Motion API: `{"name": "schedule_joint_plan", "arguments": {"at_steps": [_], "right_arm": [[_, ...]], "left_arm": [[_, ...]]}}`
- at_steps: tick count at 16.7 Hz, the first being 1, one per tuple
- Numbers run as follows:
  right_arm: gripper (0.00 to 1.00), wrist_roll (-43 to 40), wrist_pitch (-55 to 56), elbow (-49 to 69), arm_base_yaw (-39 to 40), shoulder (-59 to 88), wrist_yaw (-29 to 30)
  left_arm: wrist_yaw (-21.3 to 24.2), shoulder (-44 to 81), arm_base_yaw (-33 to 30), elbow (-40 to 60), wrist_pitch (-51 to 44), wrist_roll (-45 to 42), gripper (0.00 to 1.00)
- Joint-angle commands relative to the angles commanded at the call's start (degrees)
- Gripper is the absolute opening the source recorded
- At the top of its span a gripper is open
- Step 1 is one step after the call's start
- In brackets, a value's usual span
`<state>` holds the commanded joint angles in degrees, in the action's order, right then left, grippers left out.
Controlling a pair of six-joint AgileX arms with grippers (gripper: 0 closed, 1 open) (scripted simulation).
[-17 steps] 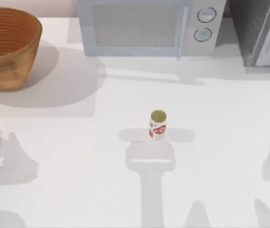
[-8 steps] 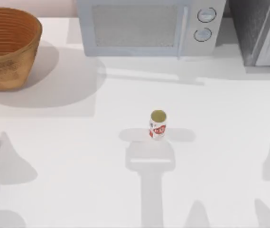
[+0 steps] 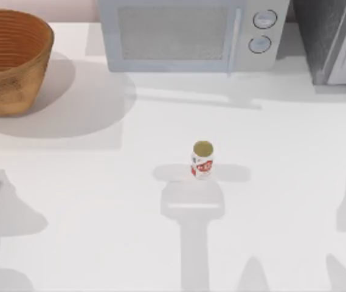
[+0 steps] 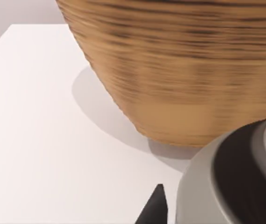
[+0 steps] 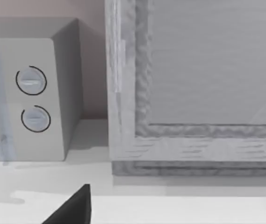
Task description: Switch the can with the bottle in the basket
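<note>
1. You are looking at a task that, judging by how things lie, is already under way: the basket (image 3: 11, 61) is sitting at the far left corner of the table (image 3: 100, 201), and part of its ribbed inside is showing to the top camera; the bottle is already out of it. Two steps of the swap look to be left: setting the bottle down and putting the can in.
2. The microwave (image 3: 188, 33) is standing along the back edge, right of the basket and apart from it, and a grey cabinet (image 3: 337, 39) is standing at the back right; neither is taking part.
3. Your left gripper (image 4: 156, 207) is hanging close beside the basket's ribbed wall (image 4: 184, 70), low and outside the rim; a single dark fingertip is showing at the picture's edge, so you cannot tell how wide it is standing, but it is holding the bottle.
4. Your right gripper (image 5: 74, 207) is facing the cabinet and the microwave's dials (image 5: 32, 100) at the right side of the table, apparently idle; its opening cannot be told either.
5. The can (image 3: 202, 160) is standing upright near the table's middle, untouched, well apart from the basket and from both grippers.
</note>
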<state>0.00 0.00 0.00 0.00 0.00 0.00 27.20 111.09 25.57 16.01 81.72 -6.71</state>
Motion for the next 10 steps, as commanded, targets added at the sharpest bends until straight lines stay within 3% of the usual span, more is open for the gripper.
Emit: {"name": "schedule_joint_plan", "arguments": {"at_steps": [10], "right_arm": [[1.0, 0.0, 0.0, 0.0, 0.0, 0.0, 0.0]], "left_arm": [[-0.4, -1.7, 0.9, 1.7, -1.4, 0.0, 0.0]]}}
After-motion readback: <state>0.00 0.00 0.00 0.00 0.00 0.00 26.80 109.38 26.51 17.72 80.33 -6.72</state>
